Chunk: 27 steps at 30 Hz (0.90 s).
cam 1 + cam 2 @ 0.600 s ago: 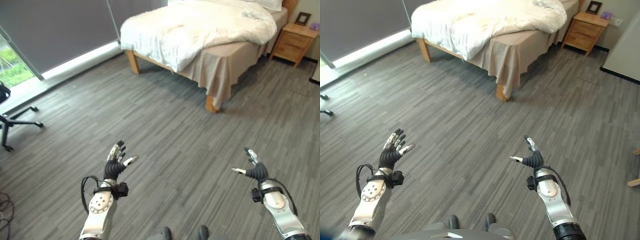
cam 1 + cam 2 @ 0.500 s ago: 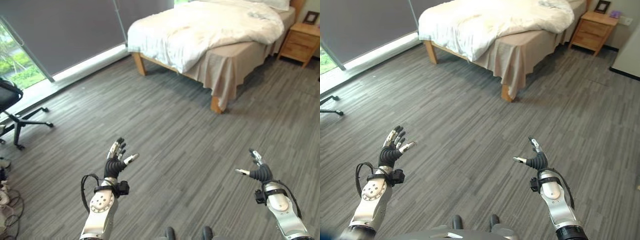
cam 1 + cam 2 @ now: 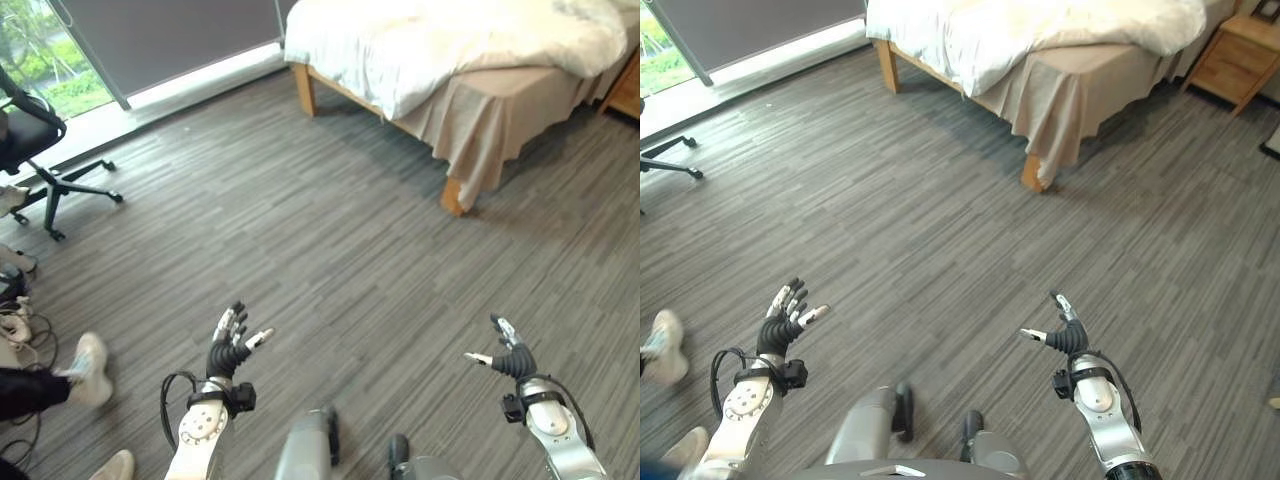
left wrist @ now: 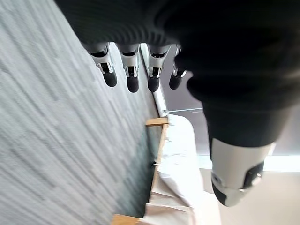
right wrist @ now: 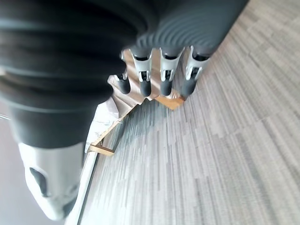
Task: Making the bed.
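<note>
L eye: bed (image 3: 500, 90) w/ rumpled white duvet (image 3: 450, 45) is well apart, across the floor; my left hand (image 3: 228, 345) and right hand (image 3: 505, 357) both open, empty. Person's shoe (image 3: 88, 357) and office chair (image 3: 35, 130) near my left, so collision risk if I veer. R eye: nightstand (image 3: 1240, 55) beside bed. Wrist views: fingers straight, holding nothing.

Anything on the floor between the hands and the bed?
Bare grey floor from the left hand and right hand to the bed, in both eye views.
</note>
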{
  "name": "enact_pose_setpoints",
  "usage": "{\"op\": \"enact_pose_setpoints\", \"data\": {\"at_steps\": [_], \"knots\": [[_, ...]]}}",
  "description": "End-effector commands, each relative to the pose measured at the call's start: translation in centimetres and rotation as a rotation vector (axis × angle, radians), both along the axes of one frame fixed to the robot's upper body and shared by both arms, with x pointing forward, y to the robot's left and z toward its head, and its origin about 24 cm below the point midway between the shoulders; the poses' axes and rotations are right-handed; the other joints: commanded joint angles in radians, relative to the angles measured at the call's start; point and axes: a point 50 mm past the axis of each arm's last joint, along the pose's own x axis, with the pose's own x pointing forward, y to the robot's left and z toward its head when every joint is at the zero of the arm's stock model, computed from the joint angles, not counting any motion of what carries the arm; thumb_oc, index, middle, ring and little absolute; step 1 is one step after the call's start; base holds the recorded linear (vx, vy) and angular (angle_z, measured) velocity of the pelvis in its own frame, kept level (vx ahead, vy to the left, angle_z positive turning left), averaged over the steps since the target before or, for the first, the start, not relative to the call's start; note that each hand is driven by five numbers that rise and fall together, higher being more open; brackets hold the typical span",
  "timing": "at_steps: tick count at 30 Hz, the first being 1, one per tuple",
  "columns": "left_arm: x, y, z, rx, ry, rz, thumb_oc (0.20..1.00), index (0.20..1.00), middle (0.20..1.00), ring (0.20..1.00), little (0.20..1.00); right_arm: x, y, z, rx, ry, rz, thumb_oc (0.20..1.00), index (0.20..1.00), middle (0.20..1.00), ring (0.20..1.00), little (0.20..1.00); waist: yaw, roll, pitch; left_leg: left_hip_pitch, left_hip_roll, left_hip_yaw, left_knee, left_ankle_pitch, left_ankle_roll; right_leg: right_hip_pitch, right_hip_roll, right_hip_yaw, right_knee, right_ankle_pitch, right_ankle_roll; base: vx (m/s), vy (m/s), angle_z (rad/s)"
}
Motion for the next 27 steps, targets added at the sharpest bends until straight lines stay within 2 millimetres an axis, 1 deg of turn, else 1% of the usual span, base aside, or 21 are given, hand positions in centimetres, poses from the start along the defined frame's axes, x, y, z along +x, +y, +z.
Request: {"op": "enact_pose_setpoints", "data": {"at_steps": [1,4,5,6,8,9,10,11,12,13,14,15,16,17,18,19,21,24,25,26,27], "knots": [[0.5,1.6,2.2,0.071,-0.099,0.023,1.0,1.0,1.0,1.0,1.0,1.1,-0.1,2.0,-0.022,-0.097,0.024,1.0,1.0,1.0,1.0,1.0,0.016,0.007,-0.05,-0.018,0.009,-0.004,-0.119,0.13,0.03,0.191,0.034,-0.006,-0.132,0.0,0.103,0.43,0.139,-0.11],[0.2,2.1,2.2,0.072,-0.099,0.04,1.0,1.0,1.0,1.0,1.0,1.6,-0.1,2.4,-0.04,-0.11,0.038,1.0,1.0,1.0,1.0,1.0,0.035,0.012,-0.054,-0.076,0.034,0.01,-0.148,0.147,0.012,0.239,0.035,0.021,-0.132,-0.026,0.112,0.39,0.133,-0.08],[0.2,2.1,2.2,0.072,-0.099,0.04,1.0,1.0,1.0,1.0,1.0,1.6,-0.1,2.4,-0.04,-0.11,0.038,1.0,1.0,1.0,1.0,1.0,0.038,0.011,-0.053,-0.075,0.034,0.013,-0.148,0.146,0.012,0.239,0.033,0.024,-0.132,-0.026,0.112,0.55,0.241,-0.38],[-0.5,2.5,1.8,0.068,-0.072,0.047,1.0,1.0,1.0,1.0,1.0,2.2,0.6,2.8,-0.039,-0.116,0.087,1.0,1.0,1.0,1.0,1.0,0.056,0.011,-0.071,-0.063,0.047,0.014,-0.148,0.153,0.022,0.277,0.021,0.052,-0.132,-0.05,0.126,0.53,0.253,-0.53],[-0.7,2.6,1.7,0.072,-0.061,0.033,1.0,1.0,1.0,1.0,1.0,2.4,1.4,2.8,-0.023,-0.118,0.121,1.0,1.0,1.0,1.0,1.0,0.073,-0.002,-0.091,-0.045,0.045,0.0,-0.148,0.2,0.021,0.297,-0.004,0.066,-0.132,-0.048,0.132,0.61,0.274,-1.06],[-0.8,2.9,1.7,0.085,-0.043,0.015,1.0,1.0,1.0,1.0,1.0,2.6,1.9,3.1,-0.006,-0.127,0.15,1.0,1.0,1.0,1.0,1.0,0.08,-0.022,-0.103,-0.03,0.036,0.003,-0.148,0.198,0.032,0.302,-0.025,0.07,-0.107,-0.017,0.147,0.65,0.271,-1.21],[-0.8,3.1,1.7,0.093,-0.032,-0.003,1.0,1.0,1.0,1.0,1.0,2.7,2.7,3.0,0.004,-0.127,0.18,1.0,1.0,1.0,1.0,1.0,0.088,-0.044,-0.112,0.012,0.021,0.008,-0.148,0.182,0.056,0.263,-0.043,0.069,0.012,0.028,0.174,0.73,0.353,-0.99],[-0.3,3.3,1.9,0.111,-0.027,-0.021,1.0,1.0,1.0,1.0,1.0,2.9,3.4,3.0,0.021,-0.135,0.2,1.0,1.0,1.0,1.0,1.0,0.083,-0.059,-0.108,0.062,0.006,0.029,-0.148,0.141,0.086,0.2,-0.052,0.062,0.18,0.147,0.22,0.62,0.361,-0.52],[-0.1,3.4,2.2,0.123,-0.033,-0.028,1.0,1.0,1.0,1.0,1.0,3.2,3.8,3.3,0.023,-0.146,0.213,1.0,1.0,1.0,1.0,1.0,0.07,-0.054,-0.099,0.096,0.007,0.029,-0.148,0.12,0.102,0.135,-0.055,0.064,0.315,0.224,0.236,0.47,0.337,-0.26],[0.3,3.6,2.5,0.143,-0.041,-0.03,1.0,1.0,1.0,1.0,1.0,3.5,4.2,3.7,0.021,-0.162,0.227,1.0,1.0,1.0,1.0,1.0,0.058,-0.044,-0.089,0.13,0.012,0.034,-0.148,0.098,0.112,0.074,-0.071,0.041,0.41,0.278,0.244,0.39,0.309,0.23],[0.6,3.9,3.0,0.167,-0.047,-0.037,1.0,1.0,1.0,1.0,1.0,3.8,4.7,4.0,0.031,-0.181,0.241,1.0,1.0,1.0,1.0,1.0,0.044,-0.031,-0.078,0.172,0.027,0.046,-0.148,0.073,0.117,0.006,-0.115,-0.017,0.492,0.327,0.241,0.49,0.339,0.62],[1.2,4.0,3.4,0.181,-0.057,-0.045,1.0,1.0,1.0,1.0,1.0,4.2,5.4,4.6,0.046,-0.21,0.262,1.0,1.0,1.0,1.0,1.0,0.019,-0.015,-0.062,0.218,0.039,0.057,-0.148,0.044,0.119,-0.067,-0.171,-0.108,0.503,0.288,0.214,0.52,0.283,0.52],[1.3,4.1,3.4,0.183,-0.053,-0.047,1.0,1.0,1.0,1.0,1.0,4.2,5.5,4.8,0.052,-0.216,0.267,1.0,1.0,1.0,1.0,1.0,0.001,-0.014,-0.051,0.245,0.035,0.047,-0.148,0.025,0.115,-0.084,-0.176,-0.14,0.469,0.243,0.205,0.65,0.183,0.26],[1.4,4.3,3.3,0.179,-0.046,-0.053,1.0,1.0,1.0,1.0,1.0,4.1,5.7,5.5,0.074,-0.24,0.289,1.0,1.0,1.0,1.0,1.0,-0.022,-0.018,-0.041,0.289,0.031,0.047,-0.148,-0.005,0.104,-0.124,-0.142,-0.178,0.325,0.171,0.186,0.71,0.018,0.17],[1.5,4.5,3.3,0.185,-0.039,-0.043,1.0,1.0,1.0,1.0,1.0,4.0,5.9,5.6,0.081,-0.244,0.298,1.0,1.0,1.0,1.0,1.0,-0.032,-0.031,-0.039,0.334,0.038,0.063,-0.148,-0.038,0.083,-0.117,-0.144,-0.248,0.137,0.174,0.196,0.74,-0.044,0.18],[1.4,4.7,3.0,0.183,-0.029,-0.03,1.0,1.0,1.0,1.0,1.0,4.0,6.0,5.5,0.084,-0.242,0.3,1.0,1.0,1.0,1.0,1.0,-0.036,-0.04,-0.043,0.363,0.039,0.074,-0.148,-0.061,0.072,-0.123,-0.143,-0.283,0.046,0.192,0.202,0.61,-0.088,0.08],[1.3,4.8,2.5,0.168,-0.014,-0.02,1.0,1.0,1.0,1.0,1.0,3.9,5.9,5.4,0.084,-0.239,0.303,1.0,1.0,1.0,1.0,1.0,-0.049,-0.043,-0.05,0.417,0.045,0.078,-0.148,-0.102,0.052,-0.144,-0.139,-0.301,-0.083,0.246,0.221,0.53,-0.059,0.28],[1.4,4.7,2.1,0.144,-0.014,0.002,1.0,1.0,1.0,1.0,1.0,3.5,5.4,5.2,0.084,-0.226,0.293,1.0,1.0,1.0,1.0,1.0,-0.078,-0.032,-0.058,0.493,0.058,0.071,-0.148,-0.15,0.027,-0.236,-0.168,-0.277,-0.132,0.288,0.253,0.48,-0.048,0.64],[1.4,4.7,2.1,0.144,-0.013,0.002,1.0,1.0,1.0,1.0,1.0,3.5,5.4,5.2,0.083,-0.225,0.294,1.0,1.0,1.0,1.0,1.0,-0.078,-0.031,-0.058,0.494,0.059,0.072,-0.148,-0.151,0.027,-0.236,-0.166,-0.276,-0.132,0.288,0.253,0.54,-0.07,0.94],[1.2,4.5,1.8,0.138,-0.008,0.002,1.0,1.0,1.0,1.0,1.0,3.1,5.2,4.8,0.075,-0.203,0.3,1.0,1.0,1.0,1.0,1.0,-0.096,-0.023,-0.067,0.546,0.062,0.067,-0.148,-0.178,0.015,-0.26,-0.175,-0.284,-0.131,0.311,0.261,0.56,-0.091,0.95],[1.1,4.4,1.7,0.135,-0.006,0.002,1.0,1.0,1.0,1.0,1.0,2.9,5.2,4.6,0.07,-0.192,0.305,1.0,1.0,1.0,1.0,1.0,-0.106,-0.02,-0.074,0.569,0.061,0.062,-0.148,-0.186,0.011,-0.255,-0.176,-0.292,-0.13,0.327,0.259,0.72,-0.145,0.79]]}}
